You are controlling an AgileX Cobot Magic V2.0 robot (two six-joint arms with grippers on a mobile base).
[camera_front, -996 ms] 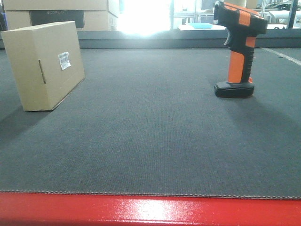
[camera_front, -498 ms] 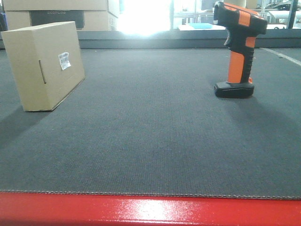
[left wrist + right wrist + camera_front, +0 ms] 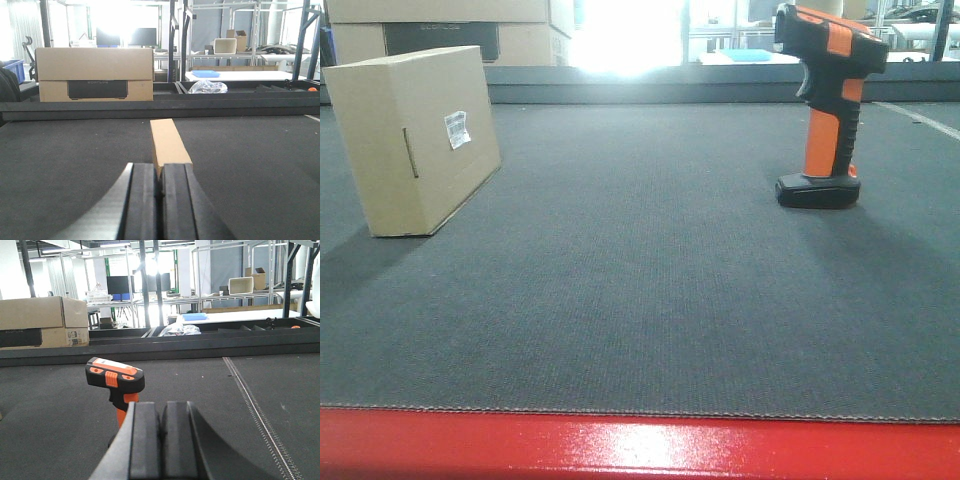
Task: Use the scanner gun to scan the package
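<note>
Package (image 3: 415, 140) is standing on the grey mat (image 3: 640, 300) at left, directly ahead of the closed, empty left gripper (image 3: 160, 187). Scanner gun (image 3: 828, 100) is standing upright at right, just beyond the closed, empty right gripper (image 3: 161, 432).

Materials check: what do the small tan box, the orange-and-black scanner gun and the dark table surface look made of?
Small tan box: matte corrugated cardboard, going by folded edges and a paper label. Orange-and-black scanner gun: moulded plastic, slight sheen; the black grip may be rubber. Dark table surface: woven fabric or felt-like mat, fine ribbed texture.
</note>
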